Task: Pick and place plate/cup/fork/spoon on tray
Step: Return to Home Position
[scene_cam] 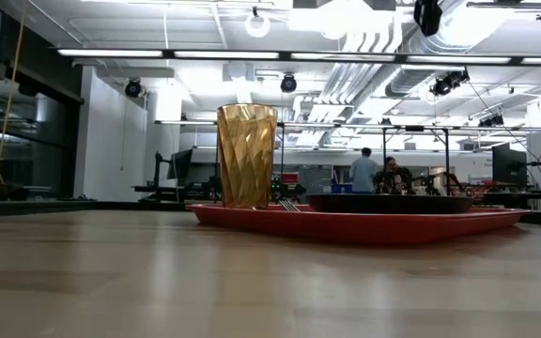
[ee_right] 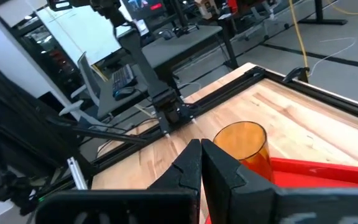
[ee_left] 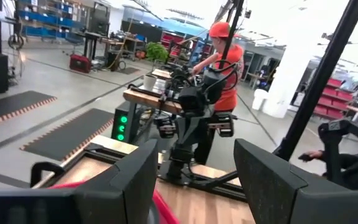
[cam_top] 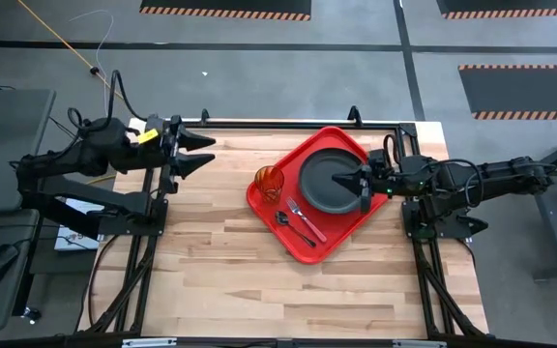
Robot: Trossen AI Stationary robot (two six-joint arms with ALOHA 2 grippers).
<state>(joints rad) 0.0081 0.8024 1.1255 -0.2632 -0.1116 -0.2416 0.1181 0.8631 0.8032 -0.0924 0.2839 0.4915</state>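
Note:
The red tray (cam_top: 293, 159) lies on the wooden table, right of its middle. The dark plate (cam_top: 322, 184), the amber cup (cam_top: 269, 181), the red-handled fork (cam_top: 307, 220) and the dark spoon (cam_top: 288, 224) all rest on the tray. The cup stands upright at the tray's left corner (scene_cam: 246, 155). My right gripper (cam_top: 346, 179) hangs above the plate, shut and empty. In the right wrist view its fingers (ee_right: 201, 162) point toward the cup (ee_right: 244, 146). My left gripper (cam_top: 199, 153) is open and empty at the table's far left.
Black frame rails run along the table's left, right and far edges (cam_top: 288, 124). Bare wood (cam_top: 240, 280) lies in front of the tray. A person in an orange shirt (ee_left: 225, 74) stands beyond the table in the left wrist view.

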